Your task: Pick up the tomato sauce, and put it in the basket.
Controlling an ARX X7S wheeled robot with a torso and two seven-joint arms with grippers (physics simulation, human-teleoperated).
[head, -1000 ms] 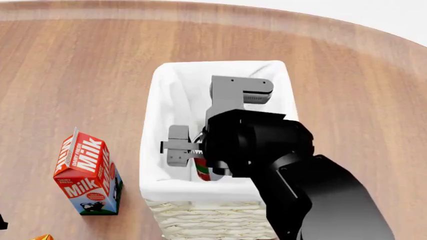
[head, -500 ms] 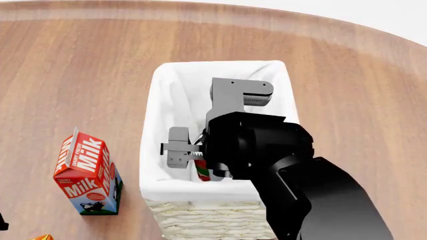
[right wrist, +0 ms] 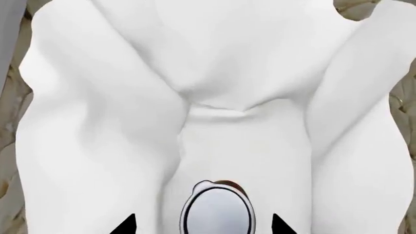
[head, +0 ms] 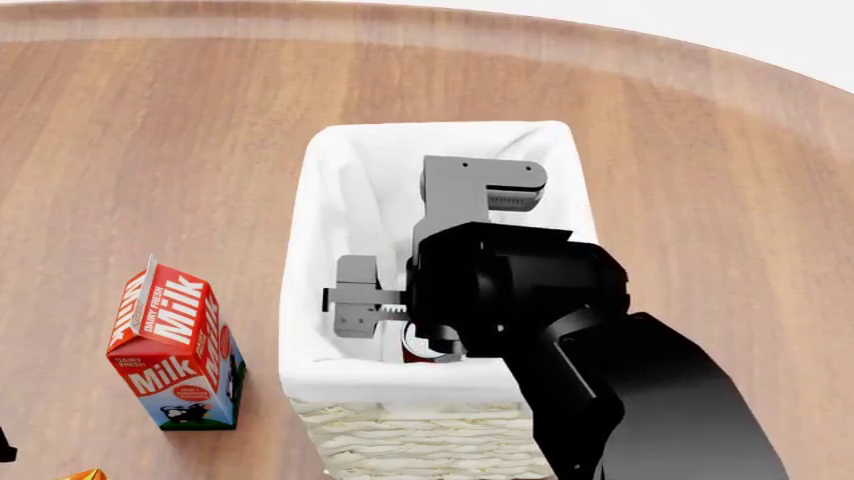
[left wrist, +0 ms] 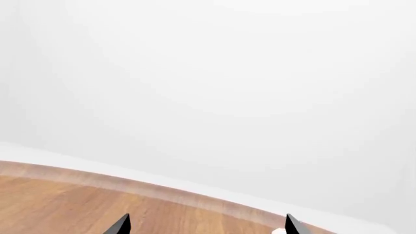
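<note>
The cream wicker basket point(head: 310, 190) with white cloth lining stands at the table's middle. The tomato sauce can sits inside it near the front; only a sliver of its red label point(head: 416, 353) shows under my right arm point(head: 521, 290) in the head view. In the right wrist view its silver top point(right wrist: 217, 212) lies on the lining point(right wrist: 97, 122), between the fingertips and touching neither. My right gripper point(right wrist: 202, 226) is open above the can inside the basket. My left gripper point(left wrist: 206, 226) is open and empty, facing the table's far edge; the head view shows only a dark tip of it at the lower left edge.
A red, white and blue milk carton point(head: 174, 350) stands left of the basket. An orange item's tip point(head: 87, 474) shows at the bottom left corner. The round wooden table's far edge point(head: 641, 55) curves behind the basket.
The can has dropped lower in the basket: less of its red label shows below my right gripper than a second ago. The arm has barely moved.
</note>
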